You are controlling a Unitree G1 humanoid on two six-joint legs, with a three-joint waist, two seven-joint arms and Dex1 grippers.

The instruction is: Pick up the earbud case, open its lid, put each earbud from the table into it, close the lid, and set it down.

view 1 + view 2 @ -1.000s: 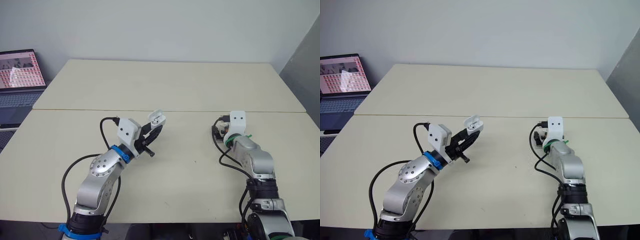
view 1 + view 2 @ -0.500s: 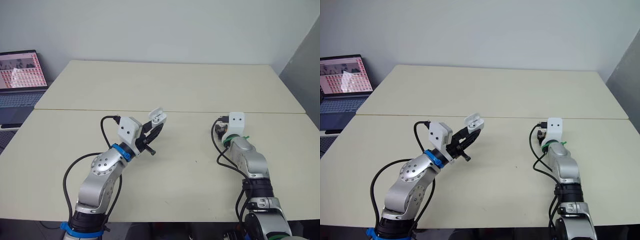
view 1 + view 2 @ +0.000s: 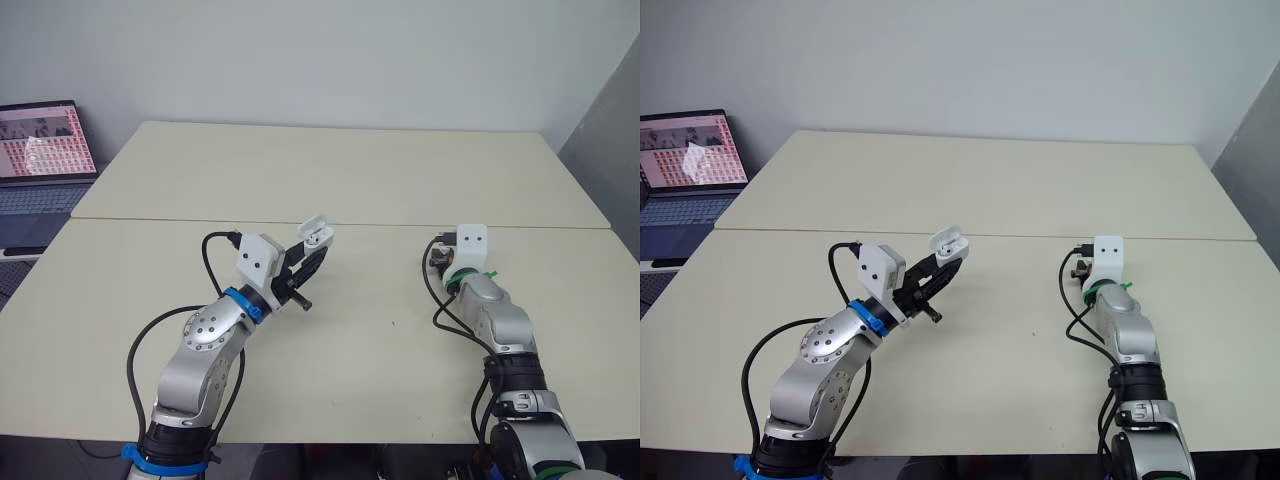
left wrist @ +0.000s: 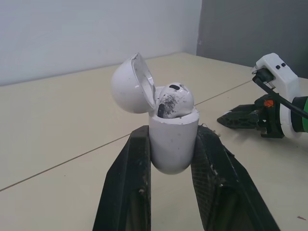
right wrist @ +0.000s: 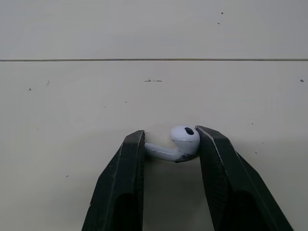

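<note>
while our left gripper (image 4: 172, 131) holds the open earbud case (image 4: 173, 144) (one bud (image 4: 176, 94) in), our right gripper (image 5: 171, 133) pinches the second earbud (image 5: 181, 143) on the table (image 5: 72, 96) right of the case; next, lift it over.

White earbud case (image 4: 173, 139), white earbud (image 5: 179, 143), black gripper fingers (image 5: 219, 183), beige table (image 3: 350, 180), pink-tiled laptop screen (image 3: 40, 140).

The white earbud case (image 4: 173, 142) stands upright above the surface (image 4: 57, 120), clamped by its rounded body in the left gripper (image 4: 172, 137), its lid (image 4: 131, 84) hinged open and tipped back. One smudged white earbud (image 4: 175, 95) sits in it. The second earbud (image 5: 177, 144) lies sideways on the surface, pinched end to end in the right gripper (image 5: 169, 140).
</note>
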